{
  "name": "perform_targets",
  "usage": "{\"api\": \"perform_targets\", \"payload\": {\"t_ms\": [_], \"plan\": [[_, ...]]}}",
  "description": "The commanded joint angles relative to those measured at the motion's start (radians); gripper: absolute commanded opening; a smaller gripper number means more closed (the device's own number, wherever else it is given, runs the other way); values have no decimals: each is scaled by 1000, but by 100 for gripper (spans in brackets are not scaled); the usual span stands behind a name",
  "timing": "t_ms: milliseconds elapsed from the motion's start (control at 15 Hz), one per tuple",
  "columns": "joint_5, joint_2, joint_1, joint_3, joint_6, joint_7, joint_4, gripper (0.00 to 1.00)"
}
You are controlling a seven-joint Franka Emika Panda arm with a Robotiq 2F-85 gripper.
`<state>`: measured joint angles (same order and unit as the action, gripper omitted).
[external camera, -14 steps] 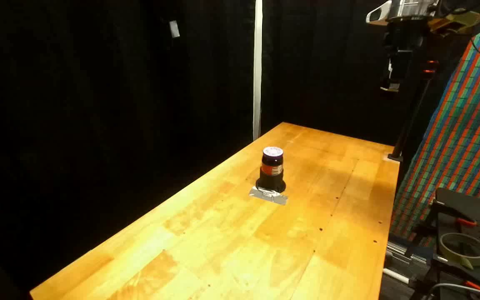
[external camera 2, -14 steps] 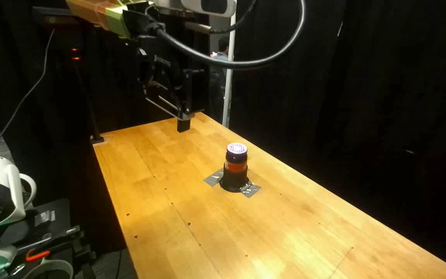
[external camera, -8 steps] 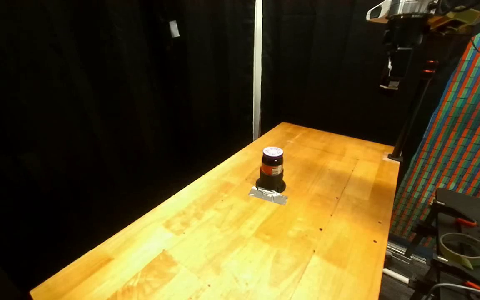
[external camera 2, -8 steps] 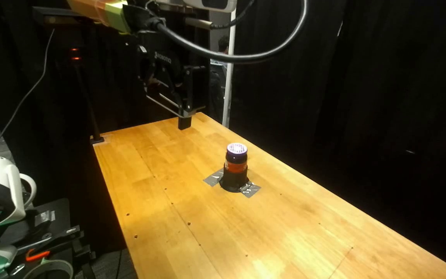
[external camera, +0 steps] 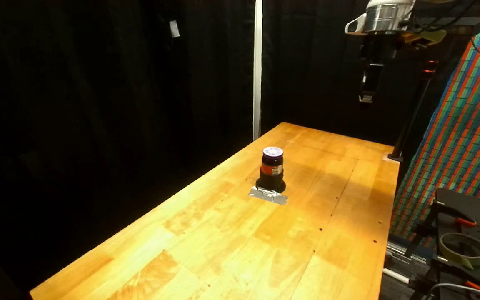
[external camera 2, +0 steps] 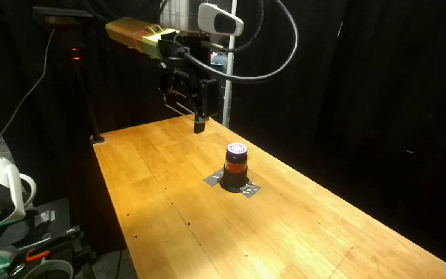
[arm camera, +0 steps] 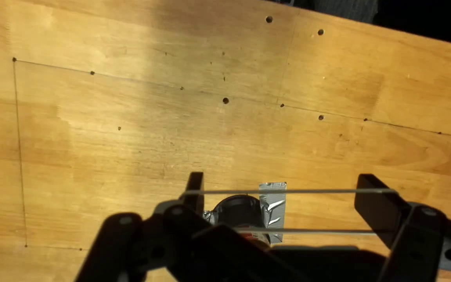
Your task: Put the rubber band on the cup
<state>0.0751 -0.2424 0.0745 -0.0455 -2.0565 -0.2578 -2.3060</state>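
End effector (arm camera: 282, 188) is hanging above the desk (external camera 2: 304, 224), unclenched, its fingers (arm camera: 380, 203) standing wide apart. Pale rubber band (arm camera: 311, 191) is stretching from finger to finger, its two strands running nearly parallel in the wrist view. Dark cylindrical cup (external camera 2: 234, 175) is standing upright on the desk in both exterior views, an orange-red label (external camera 2: 235, 167) wrapping its middle and a whitish-purple lid (external camera 2: 237, 148) topping it. Silver duct tape (external camera 2: 251, 190) is lying on the desk and touching the cup's flared black foot. Band and cup are sitting apart, the end effector being higher and off to one side. From the wrist, the cup is showing partly hidden behind the end effector, one strand crossing in front of it. Beside the desk, in an exterior view, a tape roll (external camera: 478, 260) is resting on a black bench (external camera: 469, 201) near a multicoloured checked cloth (external camera: 465, 125).
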Motion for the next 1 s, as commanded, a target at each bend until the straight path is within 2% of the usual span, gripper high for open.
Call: {"api": "perform_targets", "payload": {"t_ms": [0, 333, 933], "plan": [[11, 192, 3, 53, -37, 113, 168, 100], [-39, 463, 14, 105, -3, 289, 446, 100], [-105, 874, 61, 91, 132, 382, 895, 100]]}}
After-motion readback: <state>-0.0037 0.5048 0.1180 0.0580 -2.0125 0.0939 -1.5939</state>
